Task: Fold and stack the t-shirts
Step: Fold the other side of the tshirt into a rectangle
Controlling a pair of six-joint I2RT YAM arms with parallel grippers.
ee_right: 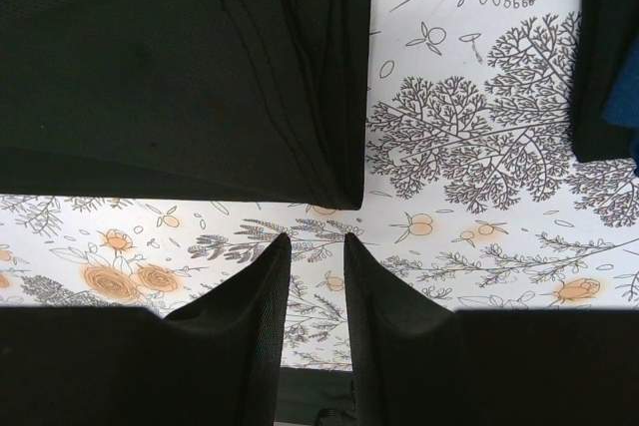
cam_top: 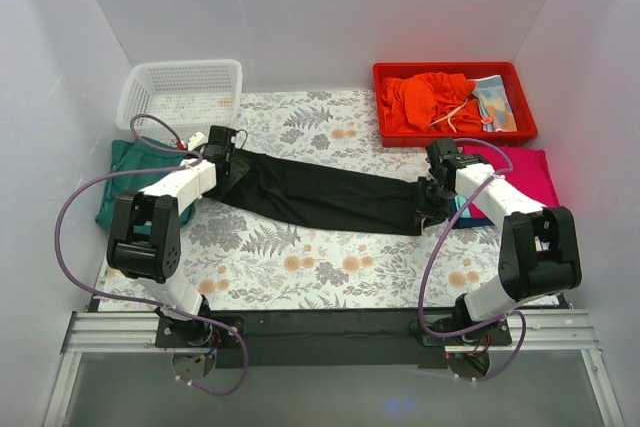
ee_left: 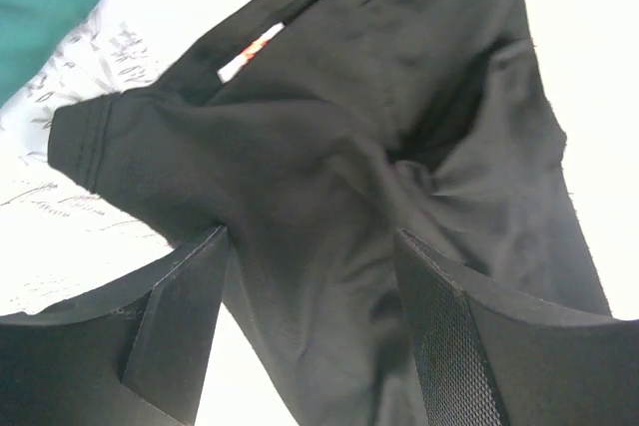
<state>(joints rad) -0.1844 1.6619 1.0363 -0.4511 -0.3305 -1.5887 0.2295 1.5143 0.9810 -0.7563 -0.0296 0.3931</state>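
The large black t-shirt lies as a long folded strip across the floral table cover. My left gripper is over its left end. In the left wrist view it is wide open, with rumpled black cloth between and below the fingers. My right gripper is at the strip's right end. In the right wrist view it is only narrowly open and empty, just short of the shirt's folded corner. A teal shirt lies left, a magenta one right.
A red tray with orange clothes stands at the back right. A white basket stands at the back left. A dark blue cloth edge shows to the right of my right gripper. White walls enclose the table.
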